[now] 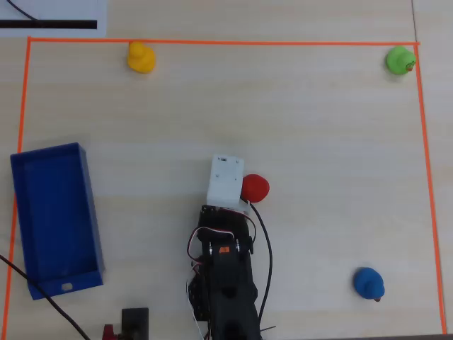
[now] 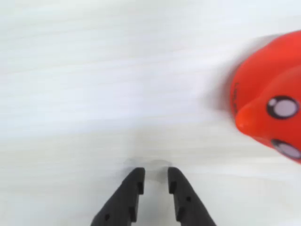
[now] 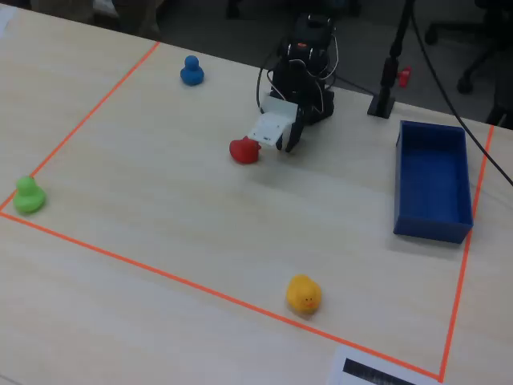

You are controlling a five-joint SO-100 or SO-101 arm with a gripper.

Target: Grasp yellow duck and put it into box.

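Observation:
The yellow duck (image 1: 140, 57) stands by the far edge of the orange-taped area, left of the middle, in the overhead view, and near the front tape line in the fixed view (image 3: 304, 294). The box (image 1: 49, 152) is a long dark-blue tray at the left edge, and nothing shows inside it (image 3: 433, 228). My gripper (image 2: 156, 175) hangs low over bare table near the middle, far from both. Its black fingers stand a narrow gap apart with nothing between them. In the overhead view the white wrist housing (image 1: 225, 180) hides the fingers.
A red duck (image 2: 270, 99) sits just right of my fingertips, beside the housing in the overhead view (image 1: 255, 188). A green duck (image 1: 400, 60) is at the far right corner and a blue duck (image 1: 369, 283) near right. Orange tape (image 1: 212, 42) frames the area.

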